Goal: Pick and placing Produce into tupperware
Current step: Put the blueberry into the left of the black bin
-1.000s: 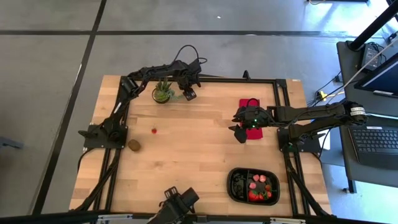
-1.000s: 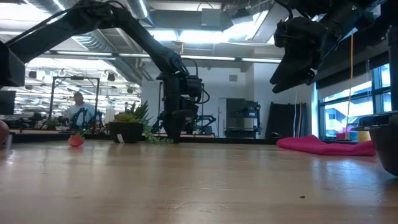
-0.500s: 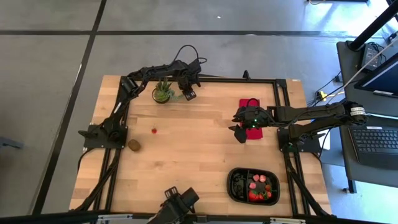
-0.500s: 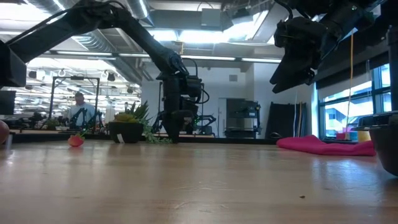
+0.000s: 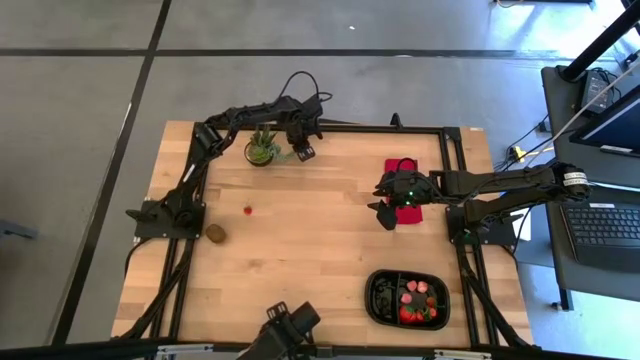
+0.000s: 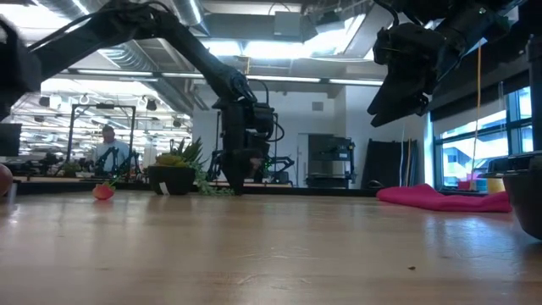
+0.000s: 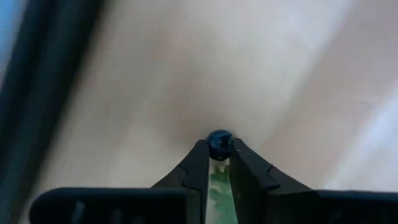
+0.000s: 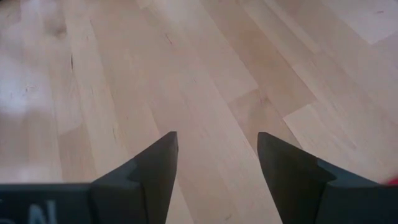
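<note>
- Left gripper (image 7: 219, 163) down at the table's far edge, just beside the potted plant (image 5: 262, 149); fingers pinched on a small dark berry (image 7: 219, 144), held only at the very tips.
- Risk: so shallow a grip on a round, smooth berry could let it squirt out or roll free during lift or the long carry across to the tupperware (image 5: 377, 305).
- Risk: plant leaves sit close by; they could snag on withdrawal.
- Berry looks round, no clear long axis or pointing direction.
- Tupperware's long axis runs left-right along the near edge, strawberries already inside.
- Loose strawberry (image 5: 247, 210) and kiwi (image 5: 215, 234) remain out.
- Right gripper (image 8: 214, 155) waits, fingers apart, empty, above the red cloth (image 5: 403, 166).
</note>
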Robot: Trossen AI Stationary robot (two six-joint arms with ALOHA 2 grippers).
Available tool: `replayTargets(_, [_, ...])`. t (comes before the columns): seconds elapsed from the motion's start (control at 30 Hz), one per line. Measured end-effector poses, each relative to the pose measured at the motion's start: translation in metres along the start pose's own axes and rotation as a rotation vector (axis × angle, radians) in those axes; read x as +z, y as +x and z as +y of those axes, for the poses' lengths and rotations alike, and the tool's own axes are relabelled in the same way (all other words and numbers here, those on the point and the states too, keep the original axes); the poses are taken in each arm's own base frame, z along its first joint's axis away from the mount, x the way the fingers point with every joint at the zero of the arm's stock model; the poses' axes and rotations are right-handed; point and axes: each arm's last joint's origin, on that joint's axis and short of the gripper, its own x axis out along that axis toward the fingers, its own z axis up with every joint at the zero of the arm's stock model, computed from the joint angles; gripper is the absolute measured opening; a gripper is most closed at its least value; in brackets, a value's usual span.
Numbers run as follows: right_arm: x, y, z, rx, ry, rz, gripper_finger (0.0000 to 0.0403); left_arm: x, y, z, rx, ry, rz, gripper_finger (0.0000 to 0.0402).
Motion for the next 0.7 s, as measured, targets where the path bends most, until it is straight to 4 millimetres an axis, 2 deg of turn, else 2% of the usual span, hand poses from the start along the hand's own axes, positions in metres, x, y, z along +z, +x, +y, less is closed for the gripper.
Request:
replayTargets(0.1, [0.000,0.000,0.000,0.000,0.000,0.000,0.0222,-0.001,-0.009,-0.006,-0.049,0.007,0.030,0.0039])
replayTargets(0.23, [0.000,0.000,0.000,-0.001,0.000,0.000,0.0222,0.004,-0.037,-0.012,-0.114,0.023,0.006,0.0045])
replayTargets(0.33, [0.000,0.000,0.000,0.000,0.000,0.000,0.0222,0.006,-0.049,-0.021,-0.193,0.046,0.023,0.0041])
replayTargets(0.5, [-0.001,0.000,0.000,-0.004,0.002,0.009,0.0222,0.012,-0.069,-0.053,-0.393,0.133,0.000,0.0033])
replayTargets(0.7, [-0.003,0.000,-0.001,-0.012,0.006,0.027,0.0222,0.012,-0.083,-0.109,-0.553,0.301,0.008,0.0042])
